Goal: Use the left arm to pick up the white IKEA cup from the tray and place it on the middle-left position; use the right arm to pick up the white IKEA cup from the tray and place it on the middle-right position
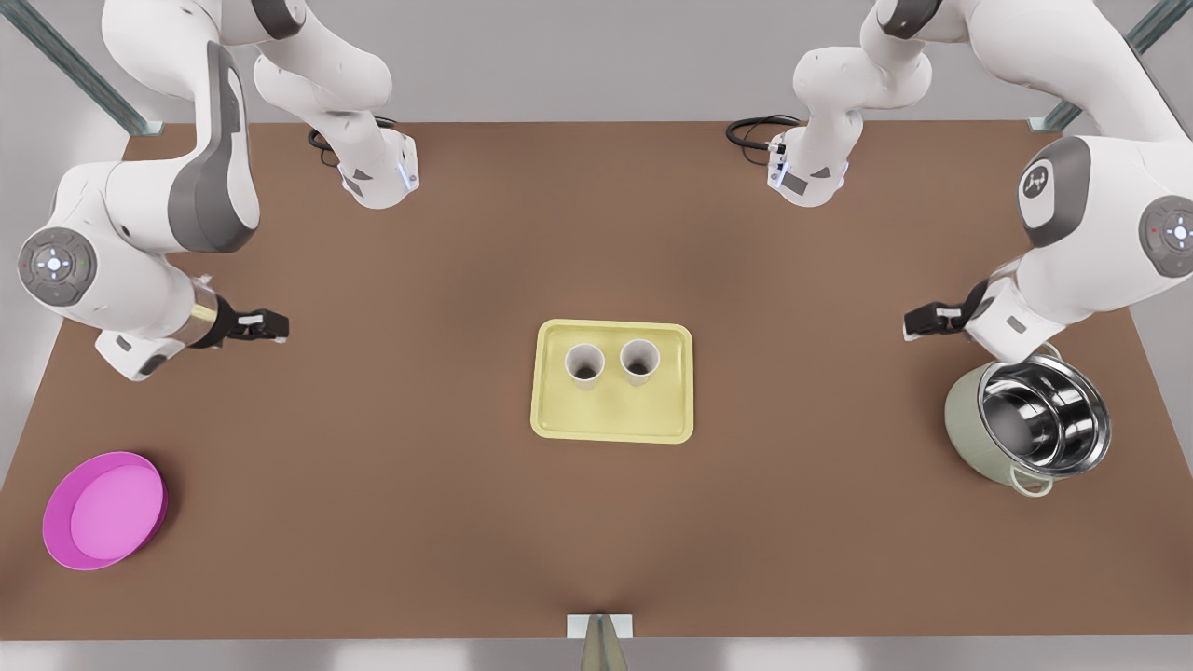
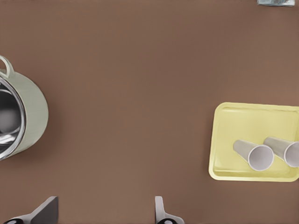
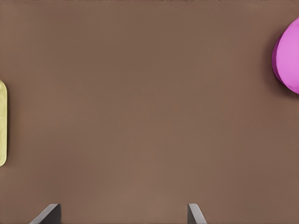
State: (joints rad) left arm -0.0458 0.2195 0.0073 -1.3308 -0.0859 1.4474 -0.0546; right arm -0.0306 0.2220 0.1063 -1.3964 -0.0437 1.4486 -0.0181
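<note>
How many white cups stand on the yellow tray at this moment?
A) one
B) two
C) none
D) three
B: two white cups stand upright, side by side and apart, on the yellow tray; both grippers are away from it.

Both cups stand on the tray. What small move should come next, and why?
Probably move the left gripper, open near the pot, toward the cup nearer it on the tray, since both grippers hang far from the cups; the right gripper is open too.
</note>
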